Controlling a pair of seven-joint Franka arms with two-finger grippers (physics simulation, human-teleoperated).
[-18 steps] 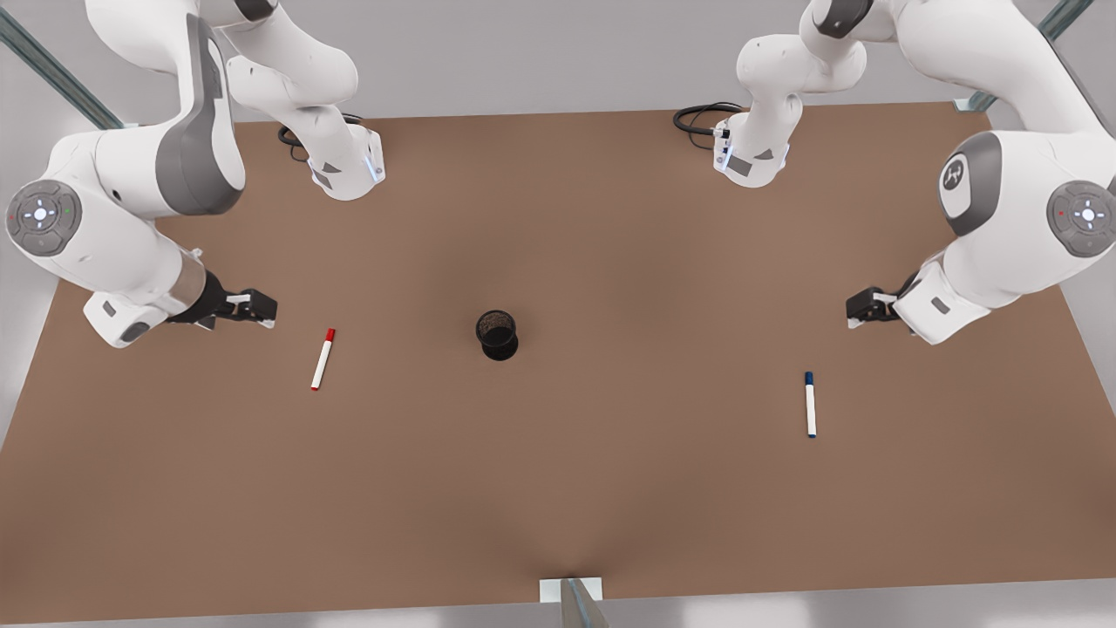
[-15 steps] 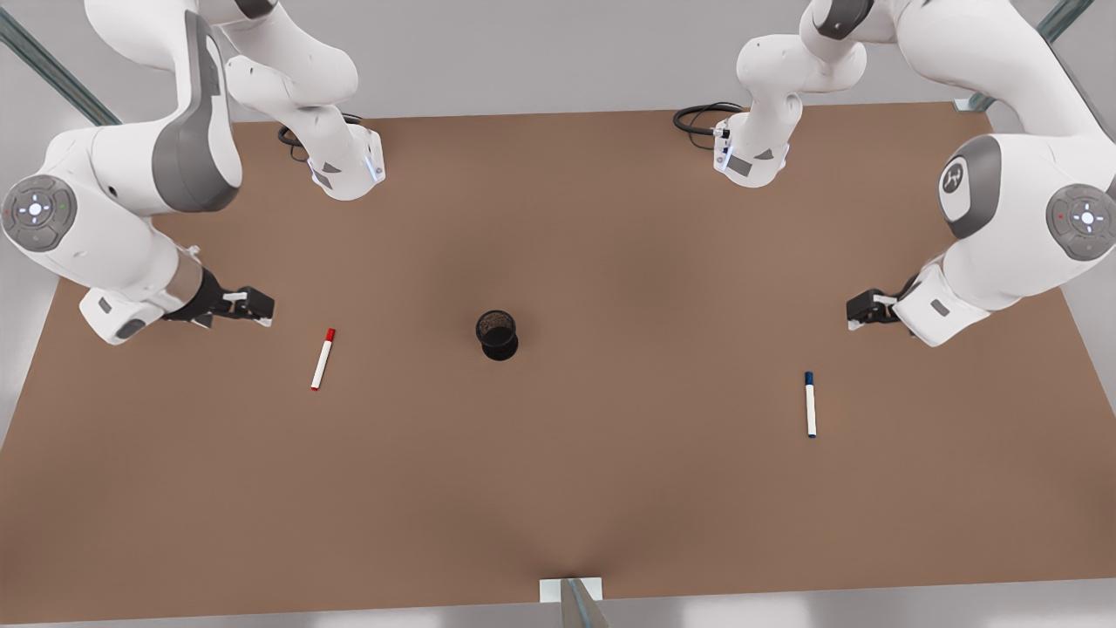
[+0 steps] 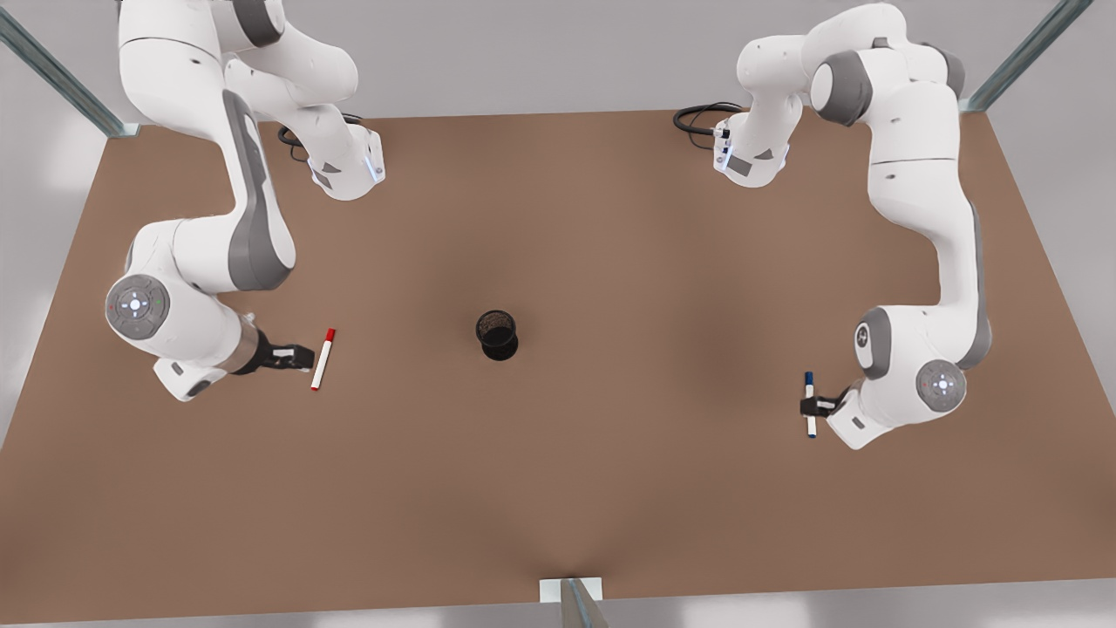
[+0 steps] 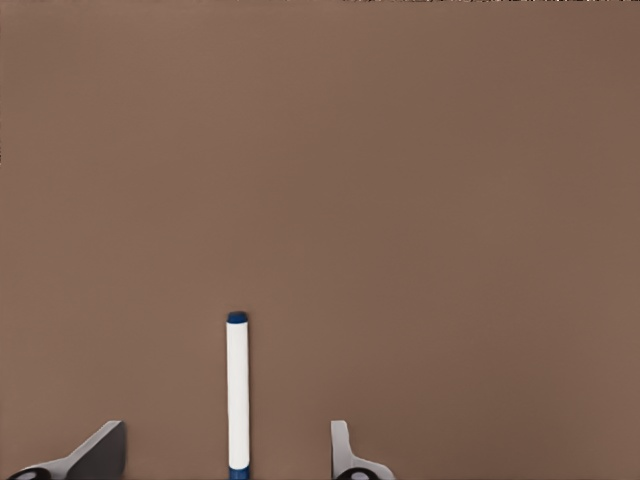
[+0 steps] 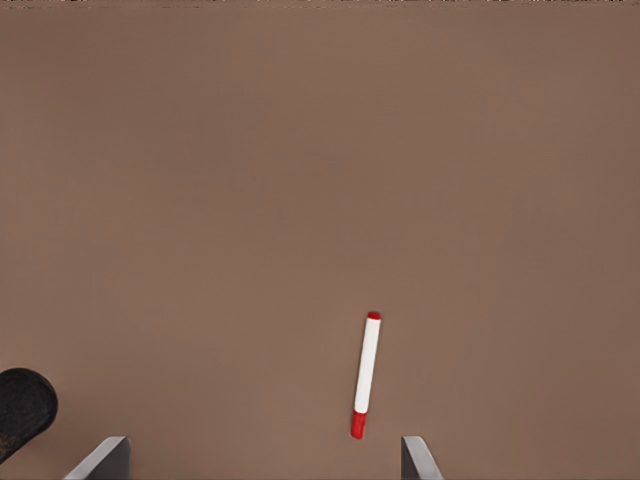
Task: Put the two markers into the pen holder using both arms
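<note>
In the front view the black pen holder [image 3: 497,334] stands mid-table [image 3: 558,488], nothing visible inside. The left claw [image 3: 811,406] hangs over the blue marker [image 3: 810,404]; the right claw [image 3: 301,356] is beside the red marker [image 3: 323,358]. Both wrist views show fingers apart, markers lying flat.

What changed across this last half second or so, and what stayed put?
Both arms dropped toward their markers. The right gripper came in beside the red marker; the left gripper now straddles the blue marker. Both are open, nothing gripped yet. Both markers and the pen holder stayed put on the table.
</note>
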